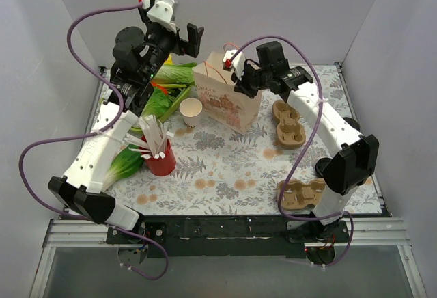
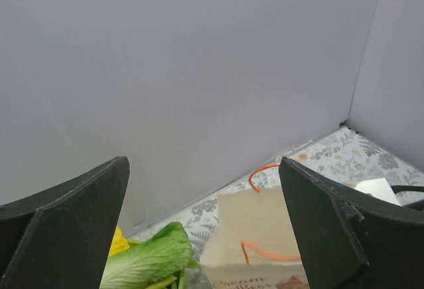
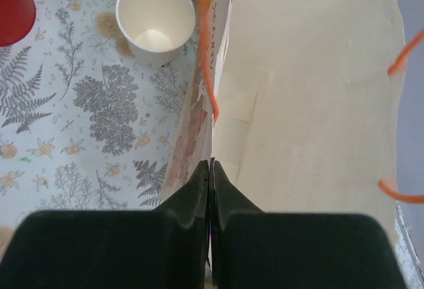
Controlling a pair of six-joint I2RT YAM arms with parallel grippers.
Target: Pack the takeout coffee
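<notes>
The takeout coffee's cup is in view. A beige paper bag (image 1: 225,96) with orange handles stands open at the back centre. My right gripper (image 1: 239,79) is shut on the top edge of the bag's wall; in the right wrist view its jaws (image 3: 211,164) pinch the thin paper, with the bag's inside (image 3: 318,103) to the right. My left gripper (image 1: 181,38) hangs high at the back left, open and holding nothing; the left wrist view shows its gripper (image 2: 203,161) wide apart above the bag (image 2: 258,223). The lidless white paper cup (image 1: 191,110) stands just left of the bag.
Two cardboard carriers lie on the right, one (image 1: 288,124) near the bag and one (image 1: 300,194) at the front edge. A red cup (image 1: 161,160) holding white sticks stands front left. Leafy greens (image 1: 167,79) lie at the back left, more (image 1: 126,165) by the left arm.
</notes>
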